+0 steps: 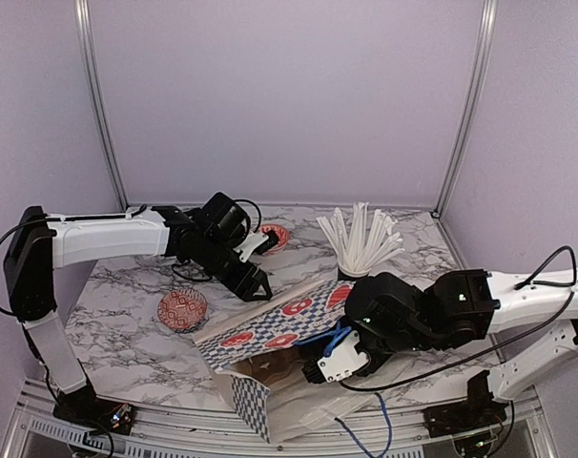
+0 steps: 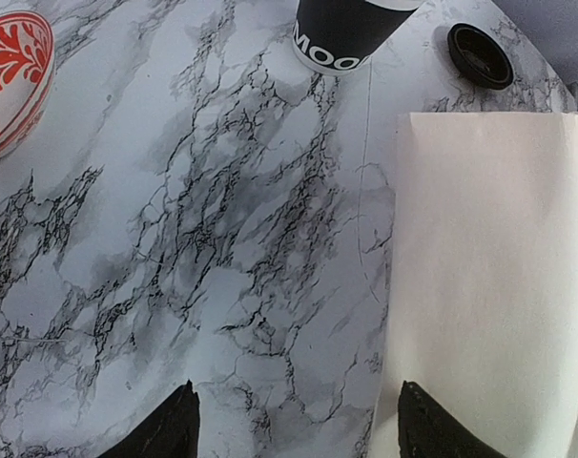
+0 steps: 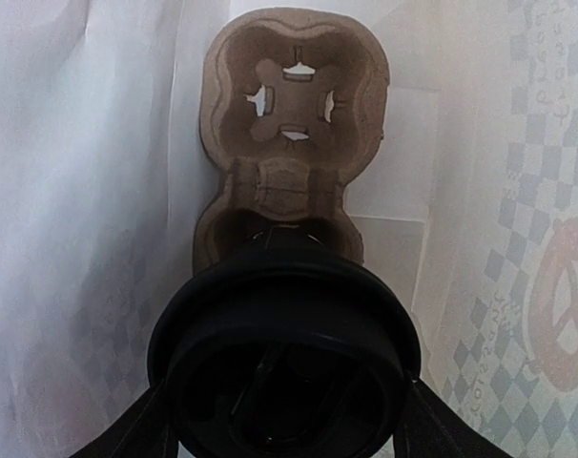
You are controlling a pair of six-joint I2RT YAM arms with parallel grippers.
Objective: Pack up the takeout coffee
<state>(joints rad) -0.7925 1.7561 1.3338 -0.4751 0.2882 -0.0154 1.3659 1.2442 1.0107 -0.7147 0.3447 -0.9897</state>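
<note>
Two cups to track. The first cup [image 3: 284, 324], lid on, sits square between the right gripper's [image 3: 287, 396] fingers, one finger pressed against each side of the lid rim, so that one counts as gripped. It's inside the bag [image 1: 270, 329], which stands upright on the table [image 2: 222, 210]. The cup is at the near hole of the brown carrier [image 3: 294, 105], though how deep it sits I can't tell. The far hole is bare.

The other cup [image 2: 341, 33] stands on the marble well ahead of the left gripper [image 2: 299, 391], a bit to the right of its centre line, and only the lower part with the white lettering shows. A loose lid [image 2: 480, 54] lies just right of it, apart from it, near the bag's far corner. The left gripper's jaws are spread with nothing between them but marble, and the right-hand finger hangs over the bag's white edge. A red patterned dish [image 2: 12, 76] sits off to the far left.
</note>
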